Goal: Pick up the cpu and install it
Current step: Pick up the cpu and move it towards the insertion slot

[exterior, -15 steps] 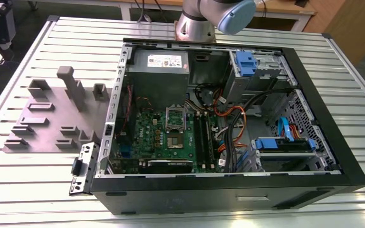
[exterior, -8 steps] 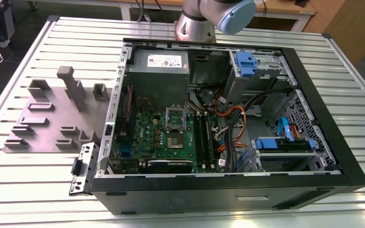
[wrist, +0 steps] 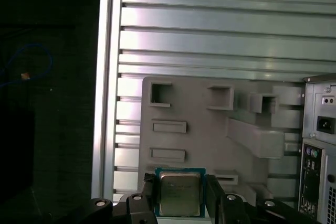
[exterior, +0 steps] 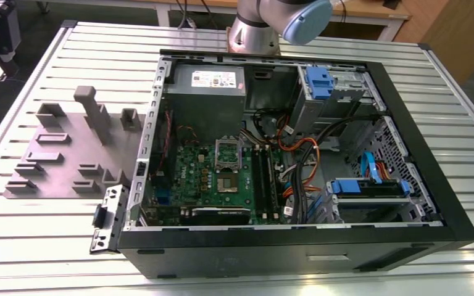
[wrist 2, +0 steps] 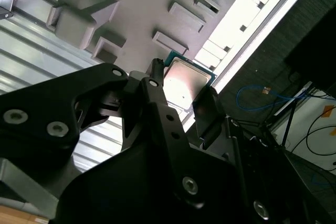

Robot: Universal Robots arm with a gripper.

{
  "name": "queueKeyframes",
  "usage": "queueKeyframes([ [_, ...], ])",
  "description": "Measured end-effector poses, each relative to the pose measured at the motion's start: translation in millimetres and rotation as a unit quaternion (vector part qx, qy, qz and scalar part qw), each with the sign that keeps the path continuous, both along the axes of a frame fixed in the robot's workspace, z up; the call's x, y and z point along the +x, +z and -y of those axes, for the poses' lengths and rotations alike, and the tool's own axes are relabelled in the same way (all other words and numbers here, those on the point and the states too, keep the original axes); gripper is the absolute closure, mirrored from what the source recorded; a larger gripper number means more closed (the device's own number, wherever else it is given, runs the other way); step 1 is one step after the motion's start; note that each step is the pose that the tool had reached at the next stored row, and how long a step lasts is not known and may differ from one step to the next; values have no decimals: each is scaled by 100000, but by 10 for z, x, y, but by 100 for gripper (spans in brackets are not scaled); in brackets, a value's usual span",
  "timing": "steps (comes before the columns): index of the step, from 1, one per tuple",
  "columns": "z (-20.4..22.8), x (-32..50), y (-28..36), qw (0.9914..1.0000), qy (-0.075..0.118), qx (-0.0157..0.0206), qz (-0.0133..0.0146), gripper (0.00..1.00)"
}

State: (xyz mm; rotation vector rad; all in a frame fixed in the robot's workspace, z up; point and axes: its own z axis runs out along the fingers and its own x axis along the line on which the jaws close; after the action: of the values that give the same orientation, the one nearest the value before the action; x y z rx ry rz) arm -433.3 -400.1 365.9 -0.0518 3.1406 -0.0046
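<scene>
Silvery flat square cpu (wrist: 180,192) with a teal rim sits clamped between the black end effector's (wrist: 181,203) two fingers, held above the grey moulded fixture plate (wrist: 210,129) on the slatted aluminium tabletop (wrist: 210,40).

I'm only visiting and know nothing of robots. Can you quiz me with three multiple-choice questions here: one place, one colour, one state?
1. Where is the cpu? A. held in the claw B. on a shelf C. on the floor
2. What colour are the drive brackets in the computer case? A. red B. blue C. yellow
3. The computer case is: A. closed B. open at its side C. wrapped up
Answers: 1 A, both wrist views show the claw gripping it. 2 B, blue in the exterior view. 3 B, the motherboard is exposed.
</scene>
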Motion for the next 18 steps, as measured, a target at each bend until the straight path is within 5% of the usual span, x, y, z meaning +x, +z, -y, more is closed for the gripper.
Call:
queueKeyframes([
  [18, 0, 84, -1, 100000, -4, 3, 4, 53],
])
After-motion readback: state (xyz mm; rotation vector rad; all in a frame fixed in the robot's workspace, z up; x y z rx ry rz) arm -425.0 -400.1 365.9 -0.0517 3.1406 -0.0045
